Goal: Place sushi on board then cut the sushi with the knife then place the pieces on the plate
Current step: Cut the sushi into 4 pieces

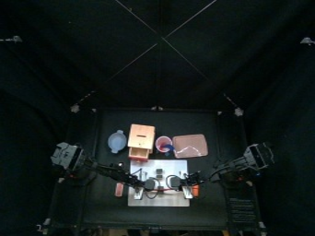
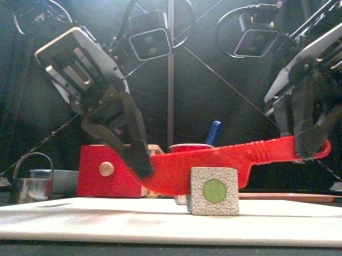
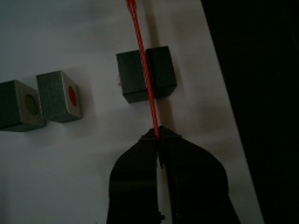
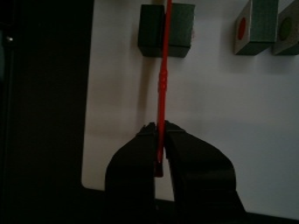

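Looking down in the top view, the white cutting board [image 1: 161,195] lies at the table's front, and both arms reach over it, the left gripper [image 1: 147,181] and the right gripper [image 1: 185,182] apart above its left and right halves. Behind the board stand the blue-grey bowl [image 1: 117,141], the wooden box [image 1: 142,141] and, toward the right, the pink tray [image 1: 191,145].

Across the front view, the red toy knife [image 2: 227,160] slants above the board [image 2: 134,215] between the two grippers. The left gripper [image 2: 139,166] pinches the broad blade end and the right gripper [image 2: 311,148] pinches the handle end. One sushi block [image 2: 214,190] stands upright on the board under the knife's middle; whether the blade touches it I cannot tell. Behind the board the red cup [image 2: 195,148] holds a blue toy knife [image 2: 214,131], and a metal cutter [image 2: 35,185] sits off the board's left end.

Seen from the left wrist, the left gripper [image 3: 158,134] is clamped on the knife [image 3: 142,52], which crosses a sushi block [image 3: 163,74]; two more sushi blocks [image 3: 59,96] lie apart from it on the board [image 3: 82,175].

From the right wrist, the right gripper [image 4: 162,130] is clamped on the knife [image 4: 163,83], which runs over a block [image 4: 149,31] on the board [image 4: 233,114].
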`<state>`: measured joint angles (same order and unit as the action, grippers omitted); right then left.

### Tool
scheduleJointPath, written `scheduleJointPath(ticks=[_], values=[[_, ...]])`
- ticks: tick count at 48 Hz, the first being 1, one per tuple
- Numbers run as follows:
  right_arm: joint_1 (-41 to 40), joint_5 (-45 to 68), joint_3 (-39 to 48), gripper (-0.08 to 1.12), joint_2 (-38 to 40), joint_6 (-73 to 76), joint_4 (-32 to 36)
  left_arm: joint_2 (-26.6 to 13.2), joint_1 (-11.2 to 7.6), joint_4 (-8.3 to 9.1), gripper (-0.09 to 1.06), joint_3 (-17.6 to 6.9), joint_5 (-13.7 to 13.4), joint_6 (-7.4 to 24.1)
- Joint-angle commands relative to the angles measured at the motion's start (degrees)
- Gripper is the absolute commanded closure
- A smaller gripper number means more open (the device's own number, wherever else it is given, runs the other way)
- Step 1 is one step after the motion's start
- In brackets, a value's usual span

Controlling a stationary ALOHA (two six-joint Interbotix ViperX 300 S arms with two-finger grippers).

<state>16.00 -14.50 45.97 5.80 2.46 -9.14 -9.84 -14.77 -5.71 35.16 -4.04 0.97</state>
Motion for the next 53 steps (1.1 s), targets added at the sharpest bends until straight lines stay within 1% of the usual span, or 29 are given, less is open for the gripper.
scheduleJointPath(ticks=[1, 5, 12, 20, 25, 33, 37, 44, 49, 53], values=[[-1.1, 1.2, -0.4, 0.74, -1.2, -0.3, 0.7, -1.4, 0.26, 0.26, 0.67, -0.9, 0.2, 0.4], [-2.0, 1.6, -0.7, 0.74, -2.5, -0.4, 1.4, -1.8, 0.62, 0.53, 0.67, -1.1, 0.1, 0.4], [-3.5, 1.6, -1.3, 0.74, -2.8, -0.4, 3.3, -1.1, 2.11, 2.02, 0.67, -1.1, -0.3, 0.4], [-4.5, 1.2, -1.8, 0.74, -2.1, -0.4, 6.0, 0.0, 2.81, 3.25, 0.67, -0.8, -0.6, 0.4], [-5.4, 1.1, -2.0, 0.74, -1.8, -0.3, 6.9, 0.1, 3.43, 3.60, 0.67, -0.7, -0.7, 0.4], [-5.6, -0.4, -2.9, 0.74, -1.1, -0.3, 7.1, 1.0, 3.43, 3.60, 0.67, -0.9, -1.1, 0.4], [-5.3, -1.2, -3.6, 0.74, -0.2, -0.3, 7.1, 2.4, 3.43, 3.60, 0.67, -1.3, -0.8, 0.4], [-5.1, -3.6, -4.7, 0.74, 2.6, -0.4, 7.1, 6.0, 3.43, 3.96, 0.67, -1.9, -0.8, 0.5], [-4.6, -4.8, -4.6, 0.74, 4.9, -0.3, 7.3, 9.1, 3.34, 5.01, 0.67, -2.2, -0.4, 0.4], [-4.5, -6.0, -4.6, 0.74, 6.9, -0.3, 7.1, 10.9, 3.43, 5.98, 0.67, -2.2, 1.0, 0.4]])
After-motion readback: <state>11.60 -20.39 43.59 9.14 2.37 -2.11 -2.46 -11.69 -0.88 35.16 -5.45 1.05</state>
